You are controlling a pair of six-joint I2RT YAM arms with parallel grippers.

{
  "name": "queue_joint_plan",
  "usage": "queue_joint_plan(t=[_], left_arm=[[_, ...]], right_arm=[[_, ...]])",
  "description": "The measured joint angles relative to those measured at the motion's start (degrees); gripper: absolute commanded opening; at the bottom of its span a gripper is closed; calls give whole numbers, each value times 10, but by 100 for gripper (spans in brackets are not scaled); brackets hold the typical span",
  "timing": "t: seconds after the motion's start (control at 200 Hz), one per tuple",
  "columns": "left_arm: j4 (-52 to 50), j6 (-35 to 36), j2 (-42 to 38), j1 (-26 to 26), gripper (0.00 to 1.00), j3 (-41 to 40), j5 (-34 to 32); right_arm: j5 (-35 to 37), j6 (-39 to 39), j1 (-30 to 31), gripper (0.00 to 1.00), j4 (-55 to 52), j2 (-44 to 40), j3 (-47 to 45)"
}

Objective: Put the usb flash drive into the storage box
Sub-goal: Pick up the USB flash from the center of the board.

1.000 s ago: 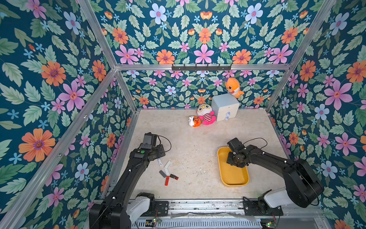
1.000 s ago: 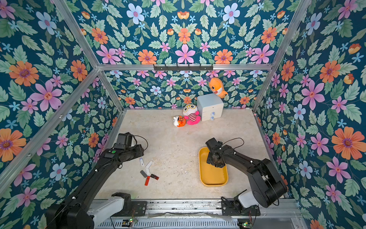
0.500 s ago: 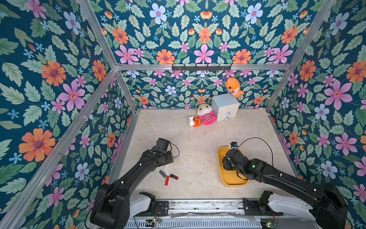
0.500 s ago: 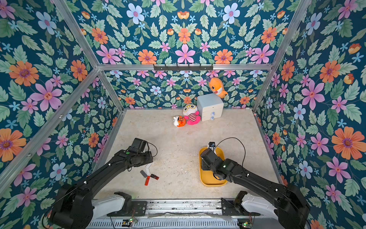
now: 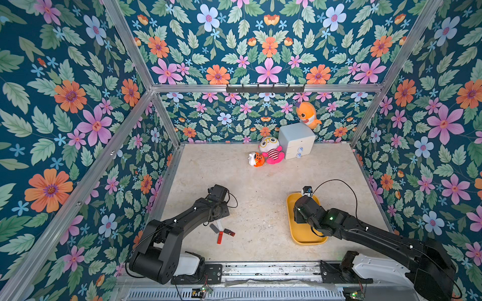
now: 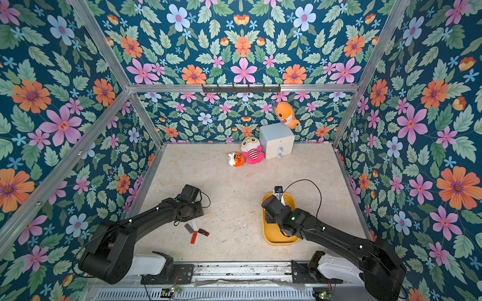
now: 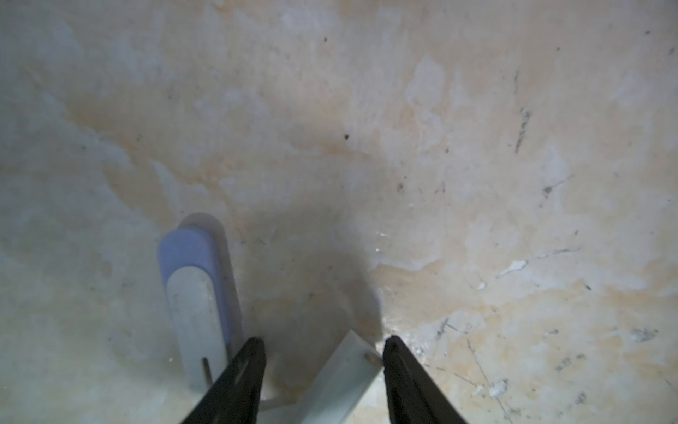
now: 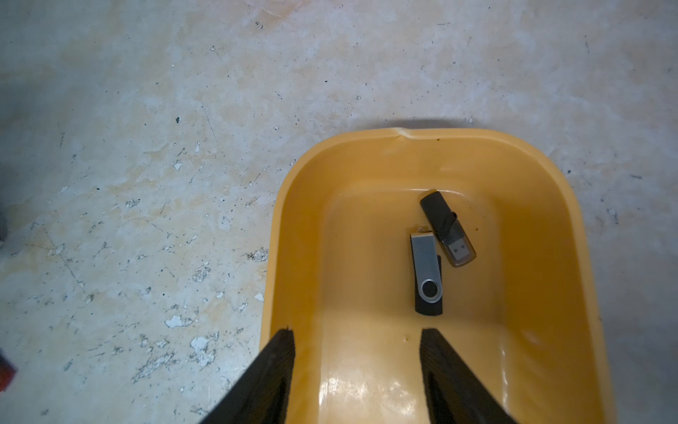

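The left gripper [image 7: 323,343] was released, its jaws straddling the squared corner of a white usb flash drive [image 7: 345,370] on the scuffed, mottled desk [image 7: 440,147]. The rest of the drive was cut off, and bare desk lay ahead. The right gripper [image 8: 357,332], released and empty, hung over the glossy, round-cornered storage box [image 8: 458,134]. A silver swivel drive [image 8: 425,271] and a black drive [image 8: 445,229] lay just ahead of it.

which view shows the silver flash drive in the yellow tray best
The right wrist view: it looks right into the tray, where the silver flash drive lies flat beside a black one. In both top views the right arm covers that part of the tray. The left wrist view shows no tray at all.
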Motion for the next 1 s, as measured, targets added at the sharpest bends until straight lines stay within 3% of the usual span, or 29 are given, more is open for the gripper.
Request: queue_joint_plan(t=[0.29,0.625,1.0], left_arm=[[21,-5,2,-31,52,-5,-13],[-25,-28,-11,-67,51,-3,0],[-39,-35,9,-84,30,3,-37]], right_arm=[[0,2,0,61,0,14,7],[0,2,0,61,-1,24,12],[0,2,0,61,-4,28,15]])
